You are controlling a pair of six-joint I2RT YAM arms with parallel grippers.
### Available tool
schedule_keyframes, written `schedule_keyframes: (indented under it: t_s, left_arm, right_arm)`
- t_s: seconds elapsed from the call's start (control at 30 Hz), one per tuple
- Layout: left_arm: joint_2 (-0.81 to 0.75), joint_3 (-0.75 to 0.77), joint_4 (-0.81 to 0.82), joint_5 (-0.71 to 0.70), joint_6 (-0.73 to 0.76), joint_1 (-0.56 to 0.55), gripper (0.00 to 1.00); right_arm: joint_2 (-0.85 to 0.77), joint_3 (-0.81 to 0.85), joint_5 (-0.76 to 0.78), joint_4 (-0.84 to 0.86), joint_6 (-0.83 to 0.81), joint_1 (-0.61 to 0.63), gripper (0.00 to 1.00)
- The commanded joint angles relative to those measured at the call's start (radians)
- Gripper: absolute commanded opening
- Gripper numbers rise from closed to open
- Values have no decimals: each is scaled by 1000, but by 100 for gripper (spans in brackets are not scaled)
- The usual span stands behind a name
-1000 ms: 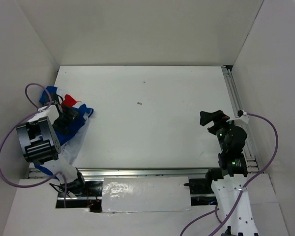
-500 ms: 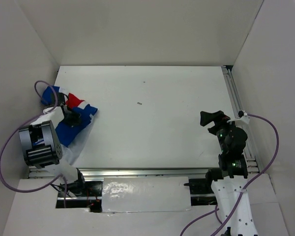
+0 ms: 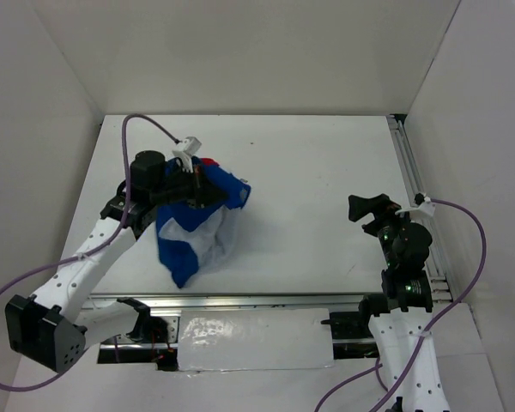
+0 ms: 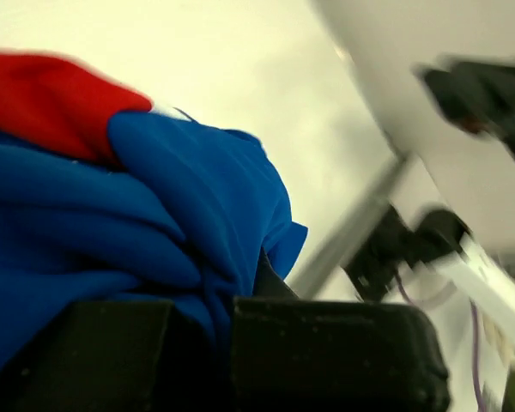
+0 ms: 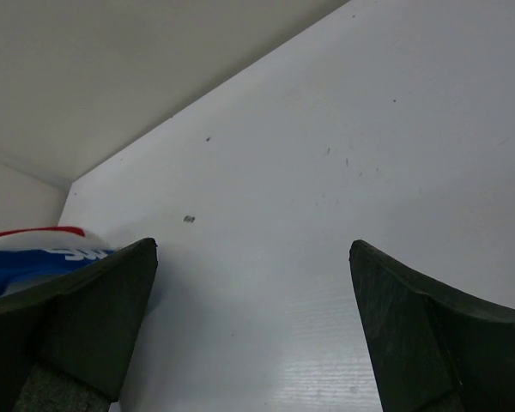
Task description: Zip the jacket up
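The jacket (image 3: 191, 233) hangs bunched in a blue heap with white lining and a bit of red, left of the table's middle. My left gripper (image 3: 208, 190) is shut on its upper blue fabric. The left wrist view shows blue and red folds of the jacket (image 4: 154, 206) pinched at the left gripper (image 4: 219, 318); the zip is hidden. My right gripper (image 3: 369, 208) hovers open near the right side, well apart from the jacket. In the right wrist view, the right gripper (image 5: 253, 292) has only bare table between its wide fingers, and a strip of the jacket (image 5: 47, 251) shows at the far left.
A metal rail (image 3: 411, 182) runs along the table's right edge. White walls close in the table on the left, back and right. A small dark speck (image 3: 243, 180) lies on the tabletop. The left arm's purple cable (image 3: 150, 120) arcs over the back left.
My left gripper shut on the jacket at the far left, then the arm swung out and carried it up and right toward the middle. The right arm stayed still.
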Motion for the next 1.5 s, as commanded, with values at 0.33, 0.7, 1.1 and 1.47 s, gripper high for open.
schedule_keyframes:
  t_s: [0.33,0.7,1.1,1.47]
  left_arm:
    - [-26,133,129,113,126,-288,0]
    - [17,96,70,-50,70,-296,99]
    - [-99,-2,66,-93,56,-301,99]
    - [-168,-85,46,-136,30,-301,99]
  right_arm:
    - [4,12,-45,30,-16,7,100]
    - [17,17,-48,27,-16,7,100]
    - [18,18,-46,26,-15,7,100]
    - [7,12,-51,27,-13,9,100]
